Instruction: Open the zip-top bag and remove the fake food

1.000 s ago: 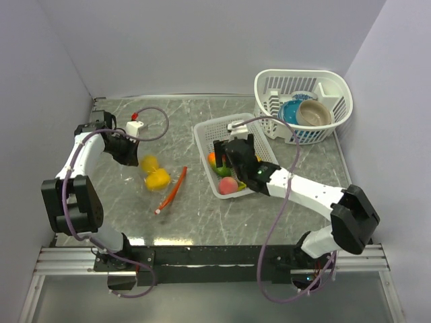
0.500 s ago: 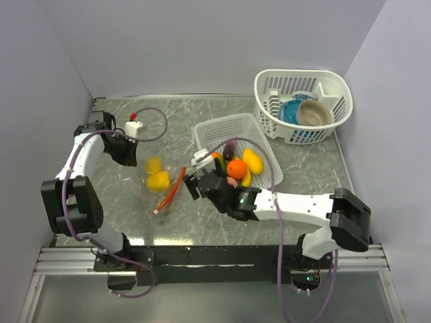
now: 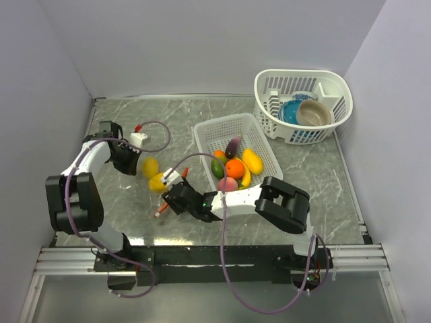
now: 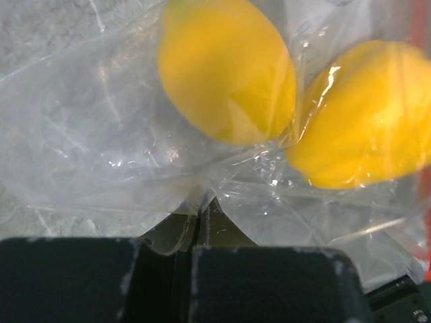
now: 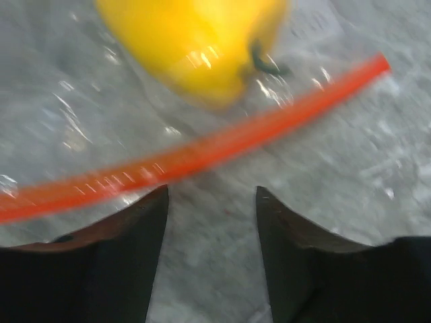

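Zip-top bag [image 4: 101, 134] plastic is pinched at its closed end between the clamped fingers of the left gripper [image 4: 200, 219], seemingly to anchor it while its mouth faces the other arm. The right gripper [image 5: 212, 202] is spread wide and holds nothing, its fingertips [image 5: 128, 229] just short of the orange-red zip strip [image 5: 202, 155]. Two yellow pieces of fake food [image 4: 225, 67] lie inside, beyond the strip, and the bag rests left of the white basket [image 3: 205, 134] holding more pieces
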### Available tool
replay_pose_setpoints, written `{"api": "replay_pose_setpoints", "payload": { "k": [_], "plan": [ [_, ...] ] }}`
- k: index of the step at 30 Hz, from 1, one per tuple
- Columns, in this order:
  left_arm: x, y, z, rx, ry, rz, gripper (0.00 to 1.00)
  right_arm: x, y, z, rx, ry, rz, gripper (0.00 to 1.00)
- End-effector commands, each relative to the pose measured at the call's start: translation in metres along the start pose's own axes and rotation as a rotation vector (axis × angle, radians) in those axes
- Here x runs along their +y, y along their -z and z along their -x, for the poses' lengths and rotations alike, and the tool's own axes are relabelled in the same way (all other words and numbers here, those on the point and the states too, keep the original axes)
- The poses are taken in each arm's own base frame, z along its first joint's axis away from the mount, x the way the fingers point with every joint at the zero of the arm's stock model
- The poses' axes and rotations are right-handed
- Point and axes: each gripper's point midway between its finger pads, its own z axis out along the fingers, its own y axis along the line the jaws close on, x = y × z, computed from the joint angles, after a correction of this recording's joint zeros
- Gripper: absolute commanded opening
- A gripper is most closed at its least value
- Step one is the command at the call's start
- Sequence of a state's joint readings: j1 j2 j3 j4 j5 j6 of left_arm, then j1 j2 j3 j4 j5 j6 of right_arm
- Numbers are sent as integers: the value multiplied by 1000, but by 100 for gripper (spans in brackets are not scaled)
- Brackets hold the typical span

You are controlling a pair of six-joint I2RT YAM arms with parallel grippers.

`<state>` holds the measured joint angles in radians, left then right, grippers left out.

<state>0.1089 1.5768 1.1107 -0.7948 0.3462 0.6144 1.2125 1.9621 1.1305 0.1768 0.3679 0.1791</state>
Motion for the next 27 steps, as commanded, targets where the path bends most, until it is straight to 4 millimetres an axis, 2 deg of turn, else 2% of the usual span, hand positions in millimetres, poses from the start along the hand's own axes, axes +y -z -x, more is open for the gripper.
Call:
{"api": "replay_pose_setpoints", "payload": {
  "k": [1, 4, 6, 7, 8, 17, 19, 22, 23, 24, 26, 27],
  "plan": [
    [4, -22, 3, 14, -15, 20, 1, 12, -6, 71, -155, -79, 70, 76],
    [-4, -35, 5, 29, -25, -1, 1, 8, -13, 81, -171, -99, 81, 89],
    [-11, -41, 8, 37, -38, -13, 1, 5, -18, 85, -175, -100, 70, 93],
    [-10, -45, 8, 41, -34, -18, 1, 3, -23, 87, -176, -103, 65, 100],
    [-18, -48, 11, 46, -52, -31, 1, 2, -25, 88, -175, -101, 63, 100],
    [-36, -62, 11, 74, -77, -87, 1, -1, -47, 84, -134, -128, 68, 100],
    [-36, -64, 7, 85, -77, -81, 1, -3, -42, 80, -125, -144, 58, 100],
    [-33, -69, -1, 105, -84, -64, 1, -21, -25, 73, -128, -175, -58, 100],
    [-32, -70, -3, 111, -86, -62, 1, -34, -19, 72, -136, -184, -131, 100],
    [-30, -72, -6, 122, -87, -53, 1, -35, -5, 69, -131, -192, -147, 100],
    [-28, -74, -9, 130, -87, -39, 1, -35, 10, 66, -136, -196, -160, 100],
    [-26, -76, -9, 133, -88, -32, 1, -29, 24, 63, -141, -203, -127, 100]
  ]
}}
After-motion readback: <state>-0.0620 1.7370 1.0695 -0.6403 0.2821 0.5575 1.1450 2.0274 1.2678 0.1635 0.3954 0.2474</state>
